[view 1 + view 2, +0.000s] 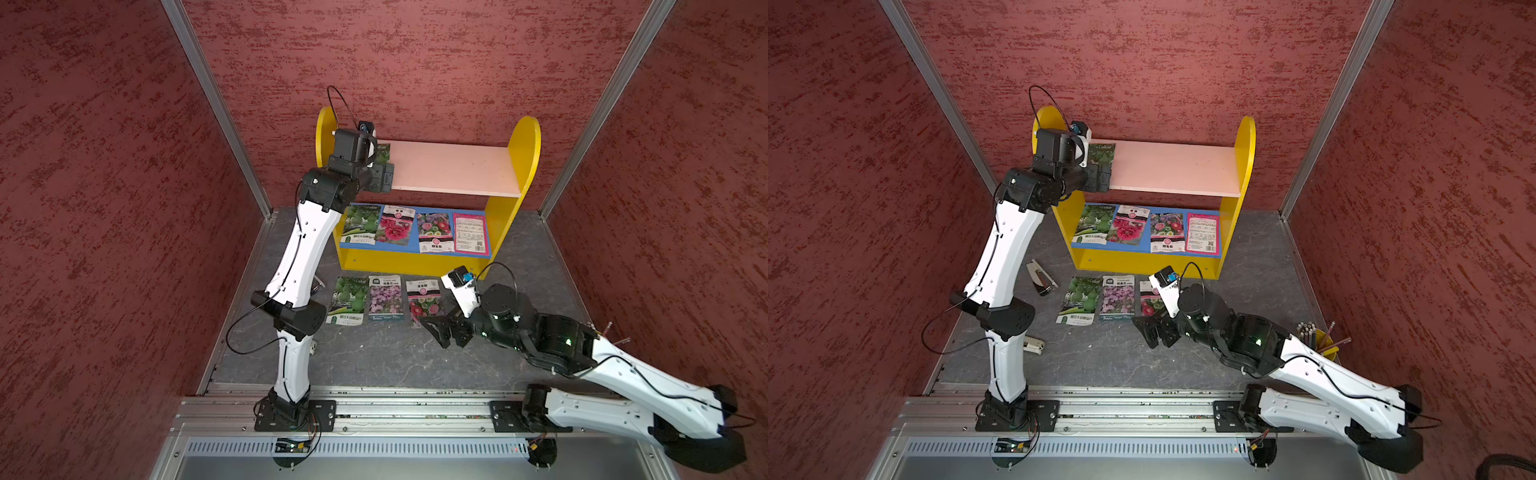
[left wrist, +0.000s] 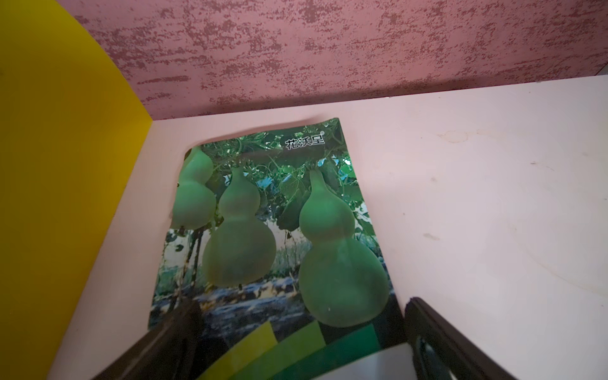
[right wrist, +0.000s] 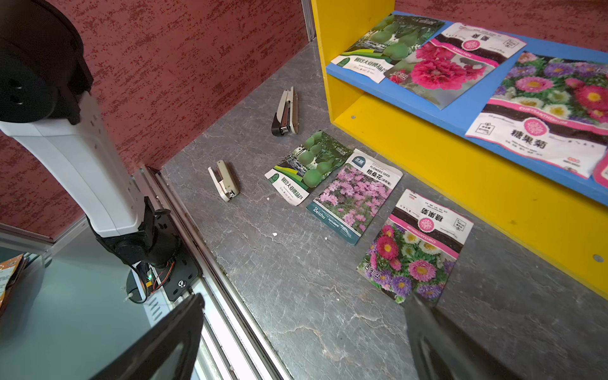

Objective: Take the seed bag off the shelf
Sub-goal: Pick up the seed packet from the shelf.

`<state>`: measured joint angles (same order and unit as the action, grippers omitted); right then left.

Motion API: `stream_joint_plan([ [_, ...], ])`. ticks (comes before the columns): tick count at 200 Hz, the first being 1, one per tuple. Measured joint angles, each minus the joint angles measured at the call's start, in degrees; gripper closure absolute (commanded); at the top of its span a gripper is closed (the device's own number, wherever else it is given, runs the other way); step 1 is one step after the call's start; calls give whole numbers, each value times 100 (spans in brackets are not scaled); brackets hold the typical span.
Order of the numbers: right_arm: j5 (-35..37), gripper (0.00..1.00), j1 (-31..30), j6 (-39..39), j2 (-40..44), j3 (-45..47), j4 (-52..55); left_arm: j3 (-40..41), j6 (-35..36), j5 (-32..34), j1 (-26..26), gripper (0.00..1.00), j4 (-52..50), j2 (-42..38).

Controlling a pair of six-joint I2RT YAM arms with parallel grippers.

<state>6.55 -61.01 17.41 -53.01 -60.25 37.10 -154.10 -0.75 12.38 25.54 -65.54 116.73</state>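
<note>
Left gripper (image 2: pixel 299 312) jaws stand wide apart, holding nothing, either side of the near end of the seed bag (image 2: pixel 279 230). It lies flat, lower centre of the wrist frame, on the pink upper board (image 2: pixel 460 197) of the shelf (image 1: pixel 528 166). Glossy, printed with green gourds; likely light, floppy, slippery: pinch that near edge.

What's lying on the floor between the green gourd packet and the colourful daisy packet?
A packet of pink flowers, lying flat; the right wrist view shows it best.
</note>
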Motion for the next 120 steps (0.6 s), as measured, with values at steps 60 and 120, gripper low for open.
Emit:
stream_joint_plan([
  [60,2,2,0,13,42,33,0,20,-216,-184,20,0,-197,-160],
  [120,9,2,0,15,48,33,0,2083,-848,-1082,-216,0,1025,-1711],
])
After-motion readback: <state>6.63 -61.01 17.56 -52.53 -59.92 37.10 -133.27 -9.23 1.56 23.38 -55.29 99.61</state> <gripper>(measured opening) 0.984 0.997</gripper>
